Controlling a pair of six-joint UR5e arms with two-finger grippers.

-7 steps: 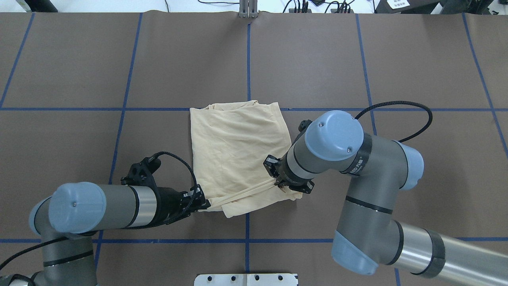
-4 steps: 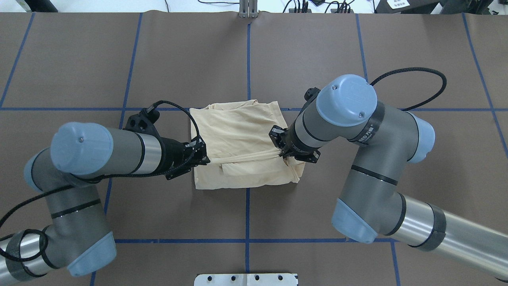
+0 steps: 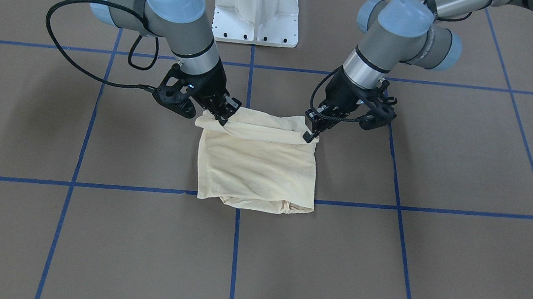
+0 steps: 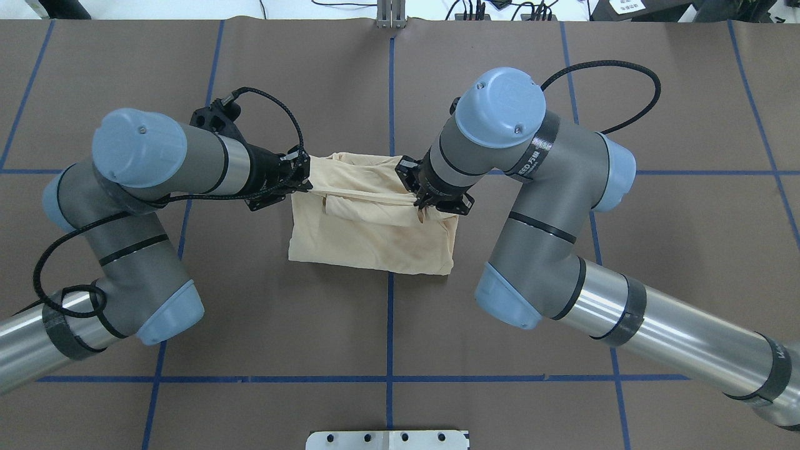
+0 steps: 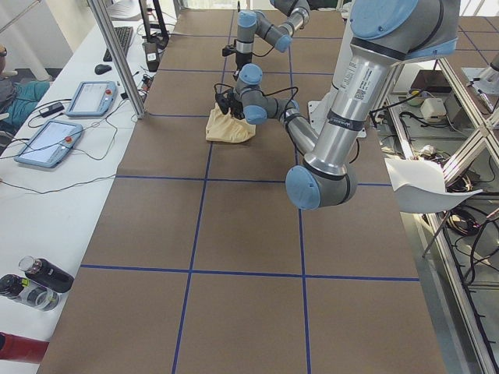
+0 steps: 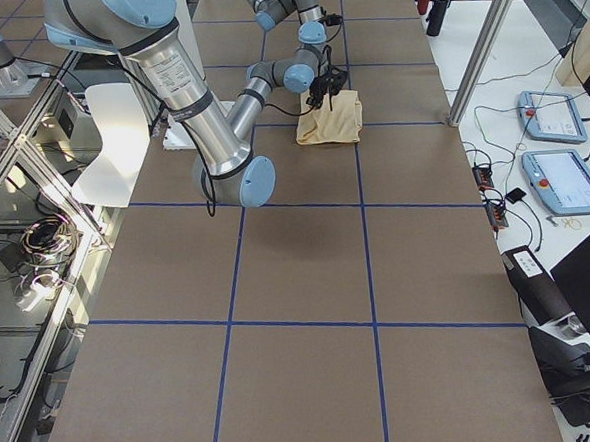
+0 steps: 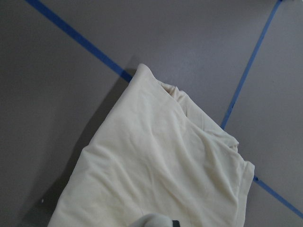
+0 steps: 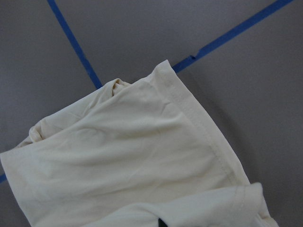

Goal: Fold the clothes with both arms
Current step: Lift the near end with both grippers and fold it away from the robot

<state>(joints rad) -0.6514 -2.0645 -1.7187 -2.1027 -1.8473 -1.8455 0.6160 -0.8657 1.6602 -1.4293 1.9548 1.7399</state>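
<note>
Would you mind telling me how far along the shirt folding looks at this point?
Done: the shirt is already down to a small layered rectangle on the table. In hand: the left gripper and right gripper each pinch an end of one edge, holding it raised and taut over the rest. Left: lay that edge down and let go.

Carried the pinched near edge of the T-shirt up and over, away from the base, partway toward its far edge. Shifted the left tool from the near-left corner partway toward the far-left one, and the right tool likewise along its own side. Shortened the T-shirt's spread on the worktop, doubling it over itself.
</note>
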